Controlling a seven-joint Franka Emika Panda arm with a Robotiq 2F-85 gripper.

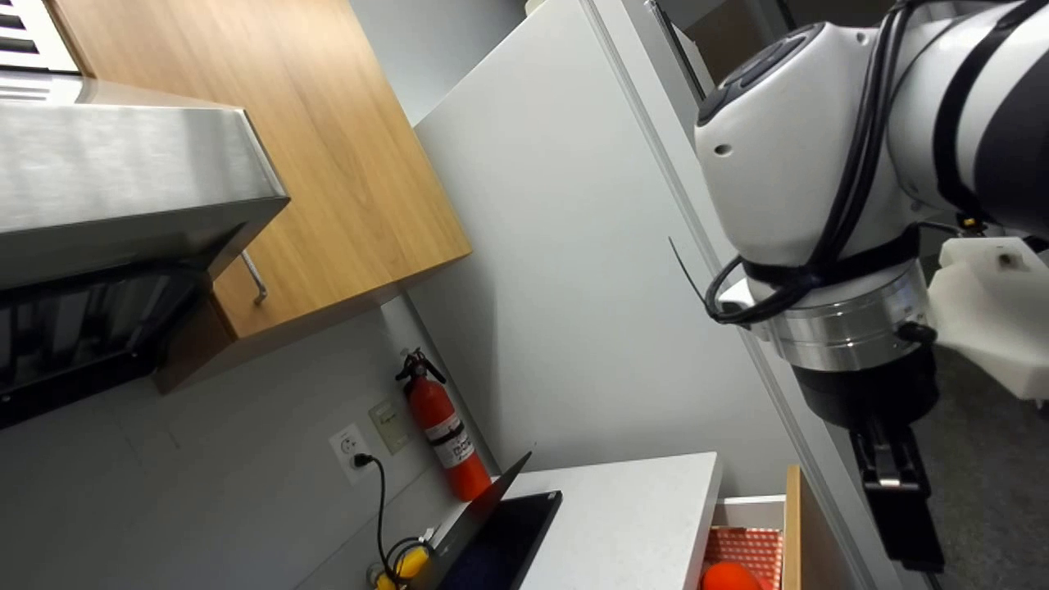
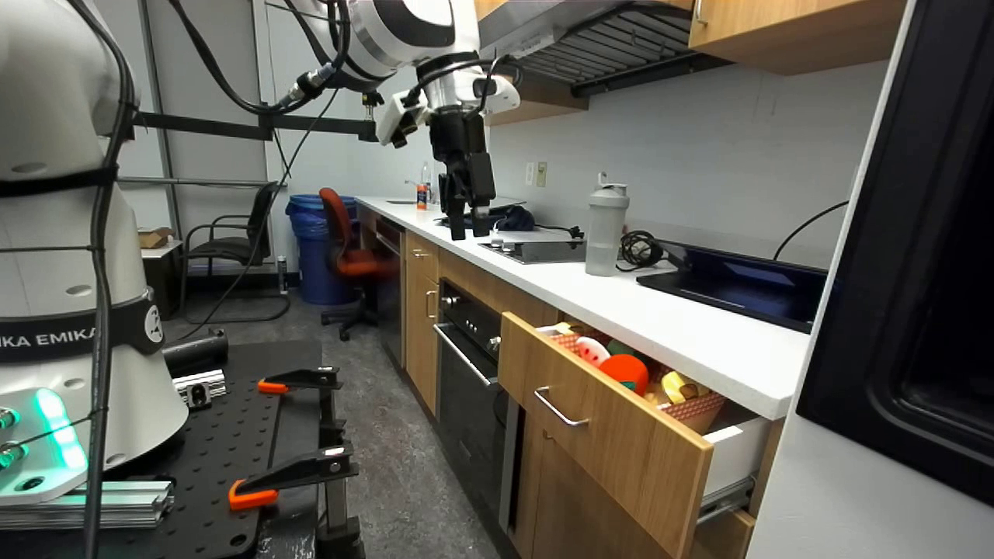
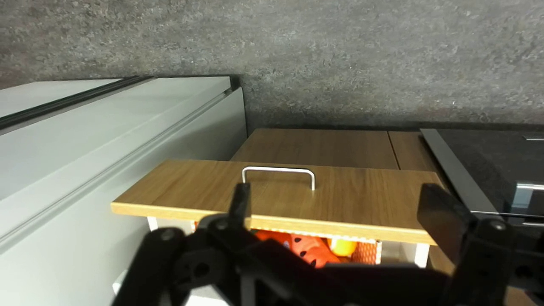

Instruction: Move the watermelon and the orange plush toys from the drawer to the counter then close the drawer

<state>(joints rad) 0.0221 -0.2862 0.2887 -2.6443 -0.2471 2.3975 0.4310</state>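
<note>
A black two-fingered gripper (image 3: pixel 335 191), spread wide and empty, hangs higher than a pulled-out brown wood-fronted drawer (image 2: pixel 613 441). Inside, below, lie a red, black-seeded plush watermelon (image 3: pixel 309 247) and, farther off, a round red-orange plush ball (image 2: pixel 622 369); both look light, soft, best pinched mid-body.

A: Camera setup?
B: In an exterior view: rolled, faces tall white panel (image 1: pixel 590 246), arm (image 1: pixel 803 156) close at upper right. In an exterior view: roughly level, looks along counter (image 2: pixel 683 330), robot base (image 2: pixel 70 310) close at left.
A: Wrist? Overlap?
B: Wrist looks down: drawer (image 3: pixel 357 199) below centre, floor (image 3: pixel 340 63) across top. All three share the drawer.
</note>
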